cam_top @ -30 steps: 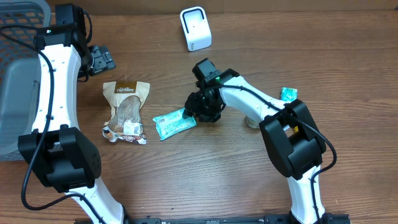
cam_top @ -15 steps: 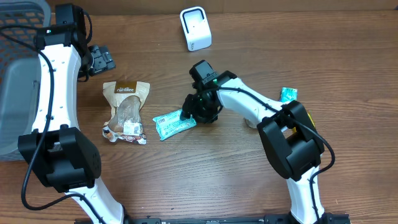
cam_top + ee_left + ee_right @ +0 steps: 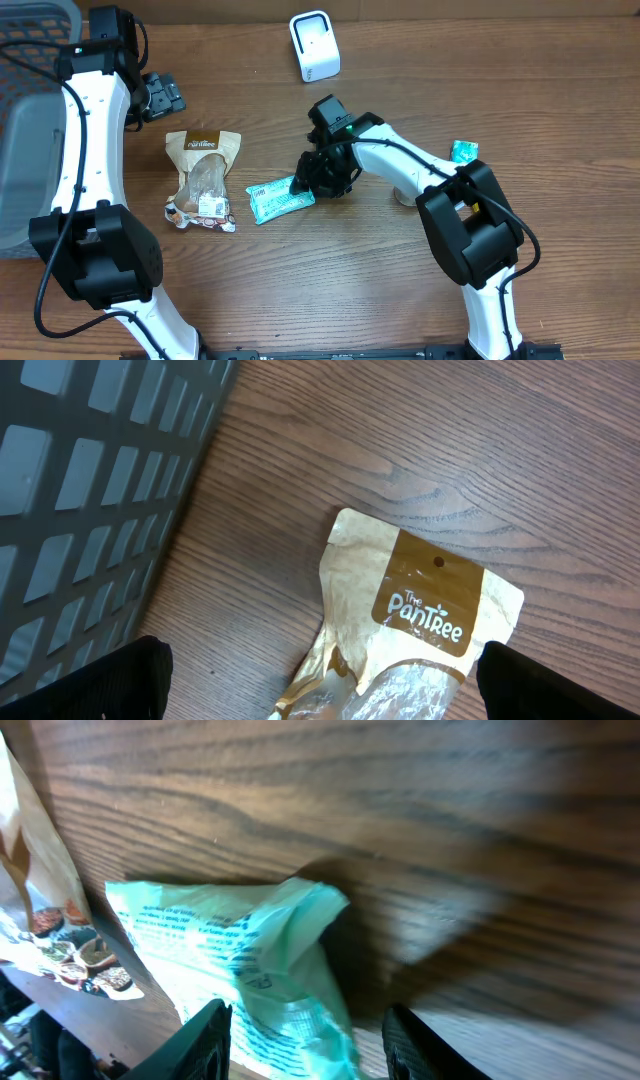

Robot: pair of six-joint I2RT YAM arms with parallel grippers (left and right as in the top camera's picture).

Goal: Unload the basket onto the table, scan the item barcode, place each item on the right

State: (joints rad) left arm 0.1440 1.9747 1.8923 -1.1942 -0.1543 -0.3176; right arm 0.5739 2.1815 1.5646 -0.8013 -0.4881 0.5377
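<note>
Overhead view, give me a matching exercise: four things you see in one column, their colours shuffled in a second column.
Things:
1. scanner
2. snack pouch
3. wrapper
4. basket

Colours:
A. teal
B. grey
C. white
D. tan and brown

Pairs: 1-C, 2-D, 3-A, 4-B

Crinkled teal packet (image 3: 280, 199) lies well apart from the white scanner (image 3: 314, 46).

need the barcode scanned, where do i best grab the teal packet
Probably pinch the teal packet at its puckered end nearest the right tool, coming down from above: that end lifts off the table, the rest lies flat.
</note>
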